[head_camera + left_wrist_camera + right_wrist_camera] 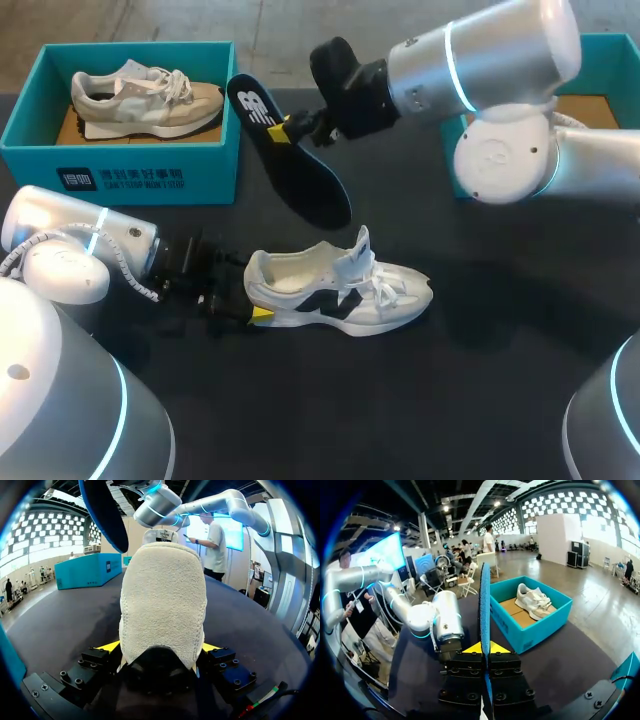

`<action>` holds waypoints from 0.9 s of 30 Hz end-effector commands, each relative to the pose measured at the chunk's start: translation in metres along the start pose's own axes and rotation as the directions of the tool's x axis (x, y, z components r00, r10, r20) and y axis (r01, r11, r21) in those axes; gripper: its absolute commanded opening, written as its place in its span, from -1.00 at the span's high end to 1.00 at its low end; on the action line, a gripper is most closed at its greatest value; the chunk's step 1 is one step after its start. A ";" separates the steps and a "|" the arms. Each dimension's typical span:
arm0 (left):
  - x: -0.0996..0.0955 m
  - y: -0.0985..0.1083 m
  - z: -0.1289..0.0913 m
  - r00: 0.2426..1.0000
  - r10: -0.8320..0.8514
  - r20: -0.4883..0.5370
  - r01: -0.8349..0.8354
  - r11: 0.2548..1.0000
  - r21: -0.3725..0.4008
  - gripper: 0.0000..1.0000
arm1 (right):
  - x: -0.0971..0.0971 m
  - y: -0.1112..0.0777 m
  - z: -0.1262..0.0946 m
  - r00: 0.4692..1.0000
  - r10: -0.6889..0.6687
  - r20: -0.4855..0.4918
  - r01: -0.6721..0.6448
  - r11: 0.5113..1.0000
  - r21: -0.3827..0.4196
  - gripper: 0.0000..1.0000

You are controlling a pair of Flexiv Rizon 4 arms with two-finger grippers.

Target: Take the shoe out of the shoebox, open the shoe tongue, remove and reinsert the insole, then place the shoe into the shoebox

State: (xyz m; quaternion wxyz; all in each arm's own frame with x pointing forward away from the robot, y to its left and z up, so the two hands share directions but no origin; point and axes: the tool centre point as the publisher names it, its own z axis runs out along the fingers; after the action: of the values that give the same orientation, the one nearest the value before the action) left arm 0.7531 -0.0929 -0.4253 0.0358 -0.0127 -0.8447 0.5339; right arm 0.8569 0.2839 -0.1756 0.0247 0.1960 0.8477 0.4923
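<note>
Dark table [480,380] fills most of the head view, with a teal shoebox [130,160] at its far left corner and a beige shoe [140,100] sitting on its sole inside. A second teal box [610,42] sits at the far right, mostly hidden behind the right arm [480,60].

Near the middle of the table a white shoe [335,290] stands on its sole, toe pointing right. Its tongue is pulled up and its laces are loose. The left arm [90,240] comes in low from the left, its wrist lying almost level with the table. The left gripper [250,295] has its two fingers pressed against either side of the shoe's heel. In the left wrist view the heel fills the space between the yellow tips [160,647], one tip on each flank.

The right arm reaches in high from the right and past the middle, with its wrist angled down toward the left. The right gripper [285,130] is closed on a dark insole [290,165] near its heel end. From there the insole slants down toward the white shoe's tongue, its far end off the table and just behind the shoe. In the right wrist view the insole [484,600] stands edge-on, pinched between the yellow tips [485,649], and the shoebox [530,615] lies ahead and off to one side.
</note>
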 end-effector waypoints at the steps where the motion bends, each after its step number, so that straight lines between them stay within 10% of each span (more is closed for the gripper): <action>1: -0.003 0.003 0.004 1.000 0.000 -0.001 0.000 1.000 -0.002 1.00 | 0.001 0.000 0.000 1.000 0.000 0.003 0.000 1.000 0.001 1.00; 13: -0.003 0.003 0.004 1.000 0.000 -0.001 0.000 1.000 -0.002 1.00 | 0.001 0.000 0.000 1.000 0.000 0.003 0.000 1.000 0.001 1.00; 27: -0.003 0.003 0.004 1.000 0.000 -0.001 0.000 1.000 -0.002 1.00 | -0.014 0.056 -0.013 0.993 0.063 -0.104 -0.070 0.995 -0.070 1.00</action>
State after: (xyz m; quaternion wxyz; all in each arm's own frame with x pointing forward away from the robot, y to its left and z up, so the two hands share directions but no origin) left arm 0.7531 -0.0929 -0.4253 0.0358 -0.0127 -0.8447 0.5339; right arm 0.8755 0.2936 -0.1303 -0.0101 0.2083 0.8216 0.5305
